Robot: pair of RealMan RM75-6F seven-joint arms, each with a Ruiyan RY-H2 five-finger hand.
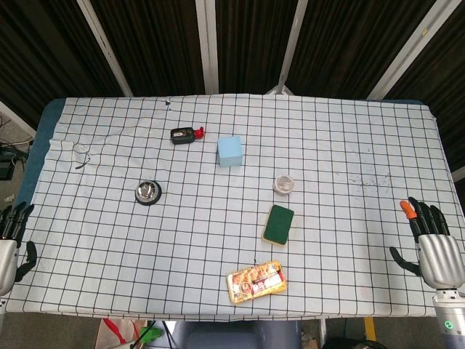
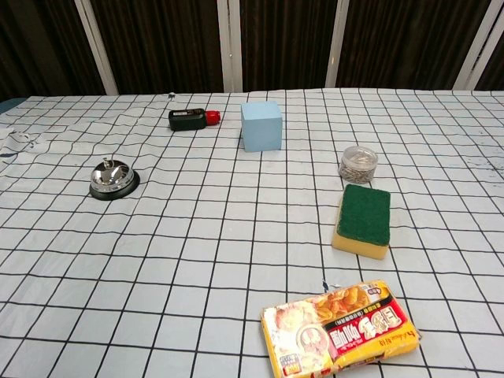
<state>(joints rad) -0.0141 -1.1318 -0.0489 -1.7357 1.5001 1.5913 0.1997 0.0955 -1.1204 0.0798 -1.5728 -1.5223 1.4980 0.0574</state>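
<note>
My left hand (image 1: pixel 10 240) shows only in the head view, at the table's front left edge, fingers apart and holding nothing. At the front right edge is my right hand (image 1: pixel 434 243), also spread and empty, one fingertip orange. Neither hand touches anything, and the chest view shows neither. Nearest the right hand are the green-topped yellow sponge (image 1: pixel 278 225) (image 2: pixel 363 220) and a snack packet (image 1: pixel 256 281) (image 2: pixel 340 330). A silver call bell (image 1: pixel 147 193) (image 2: pixel 111 178) is the thing closest to the left hand.
A light blue cube (image 1: pixel 230 151) (image 2: pixel 261 125), a small black bottle with a red cap (image 1: pixel 186 134) (image 2: pixel 191 119) lying on its side, and a small clear round container (image 1: pixel 284 184) (image 2: pixel 358 164) sit on the checked tablecloth (image 1: pixel 349 145). Dark slatted panels stand behind.
</note>
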